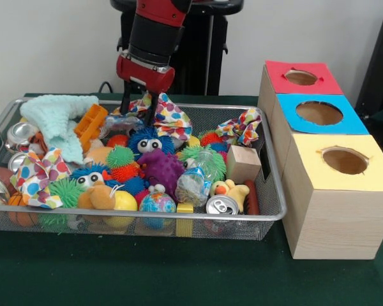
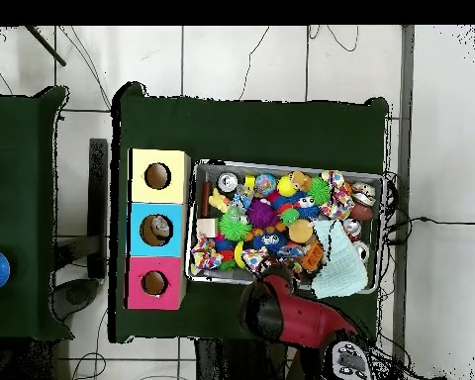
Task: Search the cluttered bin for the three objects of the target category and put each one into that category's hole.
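While the gripper (image 1: 139, 109), fingers apart but grip unreadable, dips into the bin's (image 1: 277, 191) far side, a plastic bundle (image 1: 193, 185) lies well nearer.

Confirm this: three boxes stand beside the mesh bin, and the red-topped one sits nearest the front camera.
Not quite. Three boxes do stand beside the bin, but in the front view the yellow-topped box sits nearest the camera. The red-topped box is farthest, by the robot's side, with the blue-topped box between them.

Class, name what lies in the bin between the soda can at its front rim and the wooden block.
In the front view, a yellow duck toy lies between the can and the block.
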Tool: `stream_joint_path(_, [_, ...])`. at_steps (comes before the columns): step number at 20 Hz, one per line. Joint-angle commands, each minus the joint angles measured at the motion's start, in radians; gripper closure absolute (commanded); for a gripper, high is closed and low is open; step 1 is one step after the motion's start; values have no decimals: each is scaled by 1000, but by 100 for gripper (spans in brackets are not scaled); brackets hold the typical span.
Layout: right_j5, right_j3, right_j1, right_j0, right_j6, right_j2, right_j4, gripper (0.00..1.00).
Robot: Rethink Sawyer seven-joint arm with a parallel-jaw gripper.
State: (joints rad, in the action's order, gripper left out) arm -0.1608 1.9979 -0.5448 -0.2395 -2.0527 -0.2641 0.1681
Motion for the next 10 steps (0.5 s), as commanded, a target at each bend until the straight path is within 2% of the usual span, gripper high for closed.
stream_joint_path(1, [-49,-101,34,-14,-137,-3,-52,0])
stream_joint_path(10, [-38,-95,40,-44,-145,40,-44,0])
